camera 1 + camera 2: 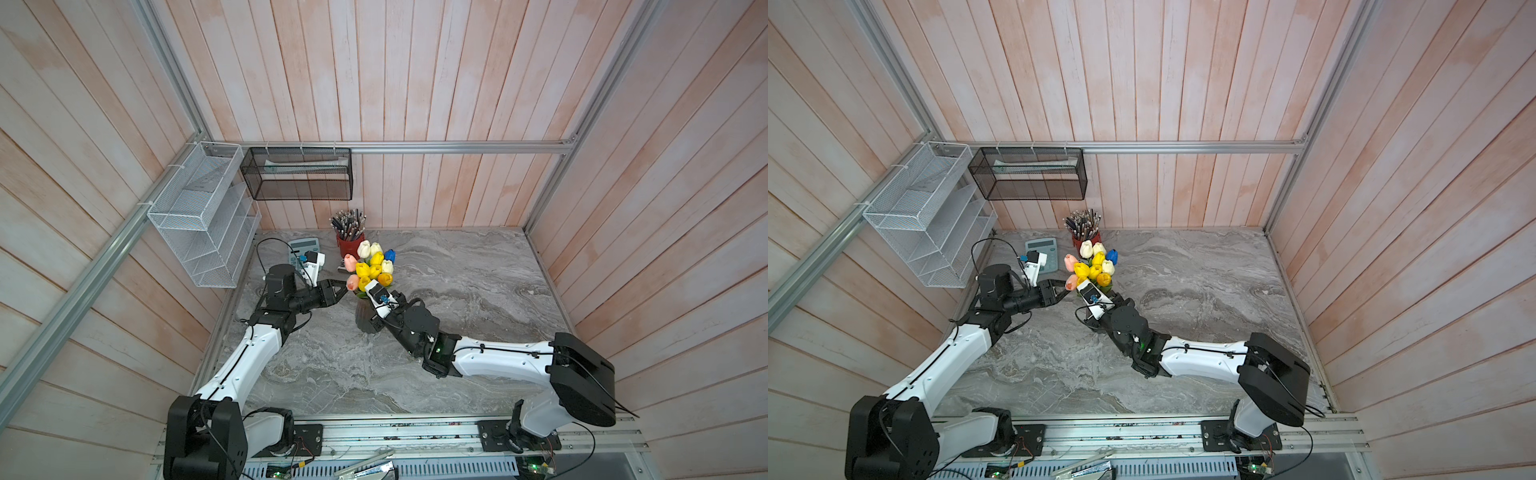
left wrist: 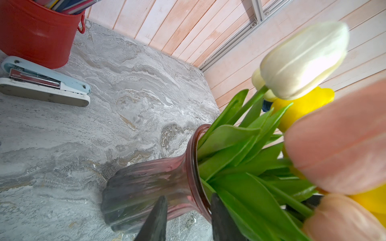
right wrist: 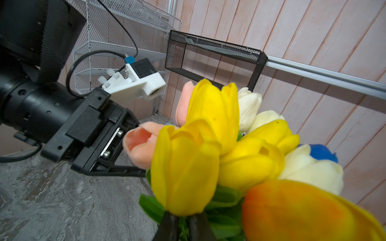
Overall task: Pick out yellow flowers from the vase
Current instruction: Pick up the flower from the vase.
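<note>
In both top views you see the vase (image 1: pixel 365 322) standing on the bench (image 1: pixel 457 291) a little left of its centre, about midway between the far and near edges. It is just in front of the red cup of pencils (image 1: pixel 350 245), with a calculator (image 1: pixel 303 249) nearer the far-left corner. The yellow flowers (image 1: pixel 370 270) (image 1: pixel 1093 270) are all in the vase, bunched in the middle of the bouquet with white, pink and blue heads around them. The left claw (image 1: pixel 344 286) points at the vase's rim from the left-edge side. The right arm (image 1: pixel 498 357) reaches in from the near-right, its wrist against the bouquet.

From the left wrist you look along the ribbed vase (image 2: pixel 146 183). The left claw's two dark fingers (image 2: pixel 156 219) stand apart, one against the narrow neck and one past the flared rim among the leaves. You cannot tell whether they press on the glass. A white tulip (image 2: pixel 302 60) and pink tulips (image 2: pixel 338 137) fill the near side, and a stapler (image 2: pixel 43 83) lies beside the red cup.

From the right wrist the yellow heads crowd the frame, with an orange-tinged one (image 3: pixel 302 210) closest and a blue tulip (image 3: pixel 321 152) behind. The right claw (image 3: pixel 183 226) sits directly under the nearest yellow head. Its fingers are drawn close together with green stem and leaf in the narrow gap. You cannot tell whether they clamp it.
</note>
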You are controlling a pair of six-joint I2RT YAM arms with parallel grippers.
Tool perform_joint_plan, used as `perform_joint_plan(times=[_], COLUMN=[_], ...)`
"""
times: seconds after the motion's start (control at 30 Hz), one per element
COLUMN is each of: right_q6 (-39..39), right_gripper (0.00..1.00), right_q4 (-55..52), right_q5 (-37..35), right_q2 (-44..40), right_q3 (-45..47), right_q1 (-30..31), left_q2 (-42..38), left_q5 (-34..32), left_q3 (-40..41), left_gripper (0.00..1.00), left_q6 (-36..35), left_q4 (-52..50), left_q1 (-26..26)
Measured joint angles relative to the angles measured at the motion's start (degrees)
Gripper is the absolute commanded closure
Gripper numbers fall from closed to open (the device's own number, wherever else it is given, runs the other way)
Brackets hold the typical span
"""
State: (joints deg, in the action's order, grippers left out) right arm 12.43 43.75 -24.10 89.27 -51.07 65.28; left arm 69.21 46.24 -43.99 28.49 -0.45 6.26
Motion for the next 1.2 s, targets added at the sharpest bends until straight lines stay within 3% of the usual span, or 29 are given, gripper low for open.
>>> perform_joint_plan(times=[0.5,1.2], right_q6=[-0.5,-0.5], right_gripper=[0.96,0.96], right_q4=[0.2,-3.0], right_q5=[0.8,2.8], right_q2=[1.2,-5.7], right_q3=[-0.1,-0.7], right_q1=[-0.2,-0.2], left_q2=[0.0,0.0], left_q5=[0.0,0.0], left_q3=[0.0,0.0], left_gripper=[0.64,0.64], left_q6=[0.0,0.0], left_q4=[0.0,0.0], left_q1=[-0.3,-0.3])
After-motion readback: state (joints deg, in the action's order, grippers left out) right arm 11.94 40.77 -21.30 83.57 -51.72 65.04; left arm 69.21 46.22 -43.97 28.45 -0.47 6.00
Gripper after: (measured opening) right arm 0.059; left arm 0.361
